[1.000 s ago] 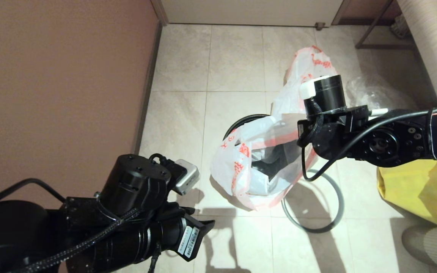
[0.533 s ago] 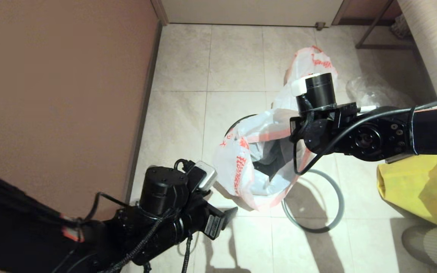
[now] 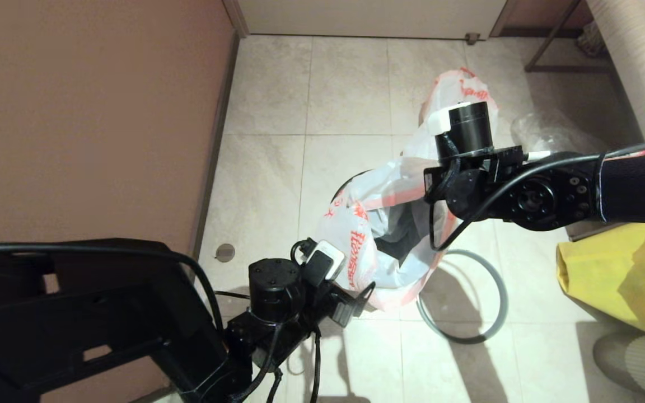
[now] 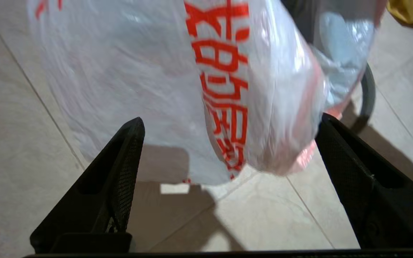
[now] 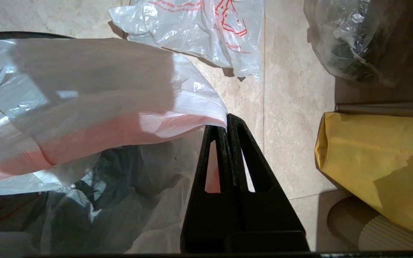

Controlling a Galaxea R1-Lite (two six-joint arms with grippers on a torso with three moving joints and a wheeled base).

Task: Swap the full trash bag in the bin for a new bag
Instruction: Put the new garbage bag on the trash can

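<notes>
Right end effector (image 5: 227, 123) pinching new bag (image 3: 389, 224) edge, left end effector (image 4: 228, 150) spread

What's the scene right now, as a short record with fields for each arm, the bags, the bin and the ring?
right gripper: jaws shut on the edge of the new bag, holding it up over the bin
left gripper: jaws open, either side of the new bag's lower end, not closed on it
full trash bag: on the floor beyond the bin
grey ring: lying on the tiles, off the bin
clear bag: on the floor, dark contents
yellow bag: on the robot's right
</notes>
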